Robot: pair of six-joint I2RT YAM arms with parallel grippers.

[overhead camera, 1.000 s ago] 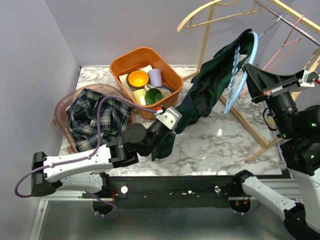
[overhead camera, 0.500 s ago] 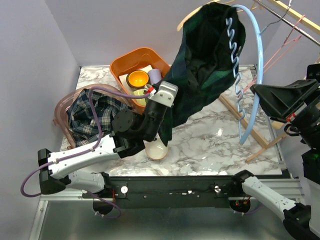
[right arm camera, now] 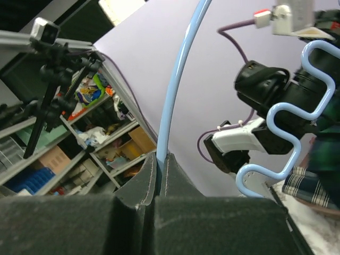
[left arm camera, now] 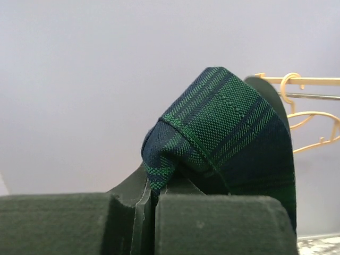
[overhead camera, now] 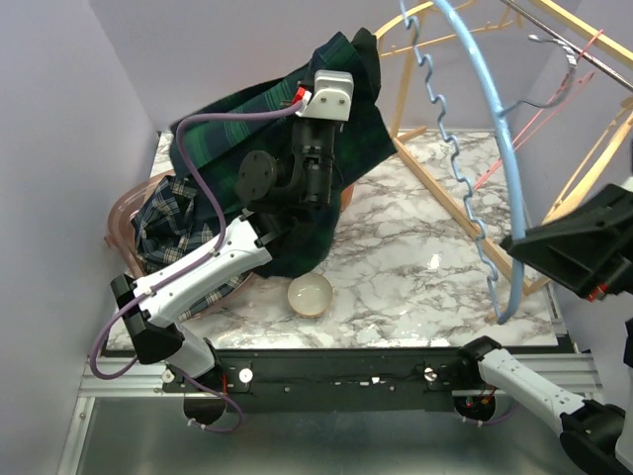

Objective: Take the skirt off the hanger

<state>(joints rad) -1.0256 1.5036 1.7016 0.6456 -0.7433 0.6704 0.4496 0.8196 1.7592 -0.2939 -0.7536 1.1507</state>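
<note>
The dark green plaid skirt (overhead camera: pixel 232 129) hangs from my raised left gripper at the upper left, apart from the hanger. My left gripper (left arm camera: pixel 151 186) is shut on a fold of the skirt (left arm camera: pixel 223 122); in the top view its fingers are hidden under the cloth by the wrist camera (overhead camera: pixel 331 94). The light blue hanger (overhead camera: pixel 497 119), with its wavy bar, is bare and stands tilted at the right. My right gripper (overhead camera: pixel 516 247) is shut on the hanger's curved arm, which also shows in the right wrist view (right arm camera: pixel 178 79) between the closed jaws (right arm camera: pixel 159 159).
A pink basket (overhead camera: pixel 117 223) holding a checked cloth (overhead camera: pixel 168 233) sits at the left. A small cream bowl (overhead camera: pixel 310 294) lies on the marble table near the front. A wooden rack (overhead camera: pixel 465 213) with wooden hangers and a pink hanger (overhead camera: pixel 554 99) stands at the back right.
My left arm has swung up and to the left with the skirt, pulling it off the hanger. My right gripper has drawn the now bare hanger rightward and nearer the camera.
</note>
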